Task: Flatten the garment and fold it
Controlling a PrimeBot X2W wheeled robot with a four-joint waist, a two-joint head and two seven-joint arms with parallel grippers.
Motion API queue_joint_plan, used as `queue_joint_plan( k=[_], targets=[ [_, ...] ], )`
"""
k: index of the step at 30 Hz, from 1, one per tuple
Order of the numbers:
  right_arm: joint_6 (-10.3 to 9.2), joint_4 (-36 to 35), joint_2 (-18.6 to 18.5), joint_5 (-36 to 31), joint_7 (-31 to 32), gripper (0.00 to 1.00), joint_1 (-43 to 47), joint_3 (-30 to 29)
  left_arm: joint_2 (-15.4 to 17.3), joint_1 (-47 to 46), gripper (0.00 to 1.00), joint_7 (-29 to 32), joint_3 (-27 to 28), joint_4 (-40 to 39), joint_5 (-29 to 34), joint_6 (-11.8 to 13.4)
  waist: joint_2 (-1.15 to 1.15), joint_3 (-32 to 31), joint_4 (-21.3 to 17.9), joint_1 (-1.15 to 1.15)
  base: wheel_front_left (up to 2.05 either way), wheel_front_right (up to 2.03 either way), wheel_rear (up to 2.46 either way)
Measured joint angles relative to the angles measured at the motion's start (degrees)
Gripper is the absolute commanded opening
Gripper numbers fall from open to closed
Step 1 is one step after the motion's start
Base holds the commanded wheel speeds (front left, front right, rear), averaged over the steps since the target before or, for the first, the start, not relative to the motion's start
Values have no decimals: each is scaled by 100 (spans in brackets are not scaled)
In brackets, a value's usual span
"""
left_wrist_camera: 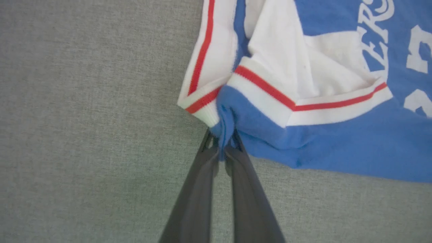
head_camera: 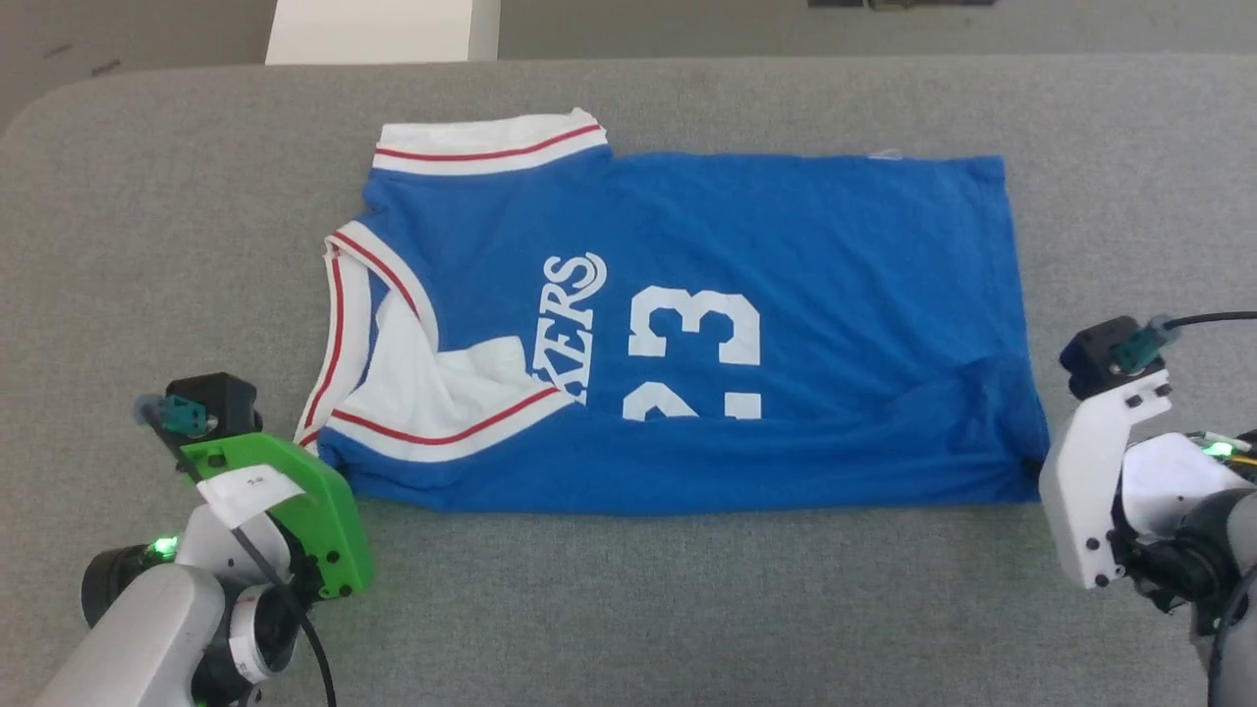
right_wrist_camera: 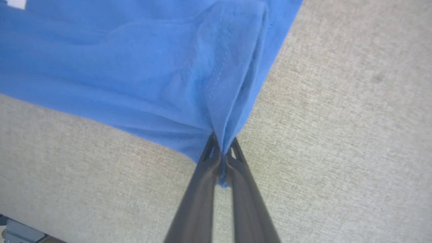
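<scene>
The left end effector (left_wrist_camera: pixel 222 141) is closed on a bunched blue corner of the garment (head_camera: pixel 786 295), a royal-blue soft jersey shirt with white sleeves, red-and-white striped trim, and white number and lettering. In the left wrist view the two long dark fingers (left_wrist_camera: pixel 195 189) are pressed together, and a fold of blue fabric is pinched between their tips, just beside the striped white sleeve trim (left_wrist_camera: pixel 202 101).

The right end effector (right_wrist_camera: pixel 221 148) is likewise closed on the garment. In the right wrist view a stitched blue hem corner is gathered to a point and clamped between the tips, with creases radiating into the fabric above.

In the head view the left arm's green plastic bracket (head_camera: pixel 295 491) is seen at the near left corner of the garment, and the right arm's white plastic bracket (head_camera: pixel 1090 491) at the near right corner.

The garment is laid sideways on the grey fabric-covered surface (head_camera: pixel 628 609), collar (head_camera: pixel 373 295) toward the robot's left and hem toward its right. Most of it is spread flat. One white sleeve is folded over the blue front near the lettering, and the white number 23 (head_camera: pixel 692 334) is shown at the middle. Wrinkles are visible near the right-hand grip. A white block (head_camera: pixel 383 29) stands beyond the far edge of the surface.
</scene>
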Motion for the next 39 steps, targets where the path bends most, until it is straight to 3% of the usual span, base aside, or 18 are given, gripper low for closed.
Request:
queue_joint_plan(
  k=[16,30,31,32,33,34,39],
  targets=[
    [0,-495,2,87,357,0,1234,-610,130,1535,0,-93,349,-602,-488,417,0,-770,46,-1,0,0,0],
    [0,163,205,4,235,0,1358,-444,-276,1488,0,-244,246,455,-688,153,0,-624,49,-1,0,0,0],
    [0,213,205,1,213,0,1332,-421,-280,1479,9,-245,253,500,-693,133,0,-620,37,-1,0,0,0],
    [0,257,204,-8,179,11,1301,-397,-294,1478,43,-271,270,527,-705,119,0,-618,24,0,0,0,0],
    [0,290,204,-8,159,61,1282,-374,-298,1473,100,-277,272,555,-705,103,0,-618,16,0,0,0,0],
    [0,327,200,-7,125,100,1266,-349,-298,1463,100,-280,278,577,-705,92,0,-617,8,-1,0,0,0],
    [0,380,190,54,31,100,1202,-304,-272,1336,100,-322,316,537,-703,82,0,-664,-8,-1,0,0,0]
  ],
)
